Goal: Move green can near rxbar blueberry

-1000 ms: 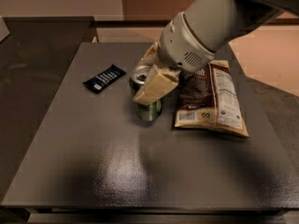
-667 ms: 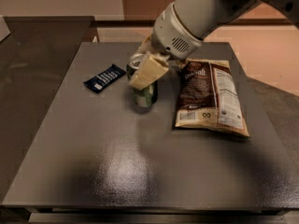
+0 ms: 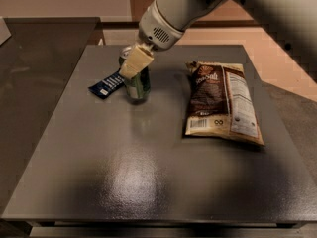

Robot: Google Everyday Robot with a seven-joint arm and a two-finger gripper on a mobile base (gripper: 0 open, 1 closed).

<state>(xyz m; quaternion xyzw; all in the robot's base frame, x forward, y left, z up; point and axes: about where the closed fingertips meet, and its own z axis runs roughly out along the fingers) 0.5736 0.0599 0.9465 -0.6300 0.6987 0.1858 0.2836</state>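
While the cream-padded tool (image 3: 132, 66) pinches it upper left, the cylindrical green can (image 3: 139, 86) stands just beside the flat rxbar blueberry (image 3: 105, 85) on the glossy bench (image 3: 148, 182)

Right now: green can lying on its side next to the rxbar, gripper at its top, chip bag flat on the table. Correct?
No. The camera view shows the green can standing upright, not on its side. The rest holds: it is next to the rxbar blueberry, the gripper is at its top, and the chip bag lies flat on the table.
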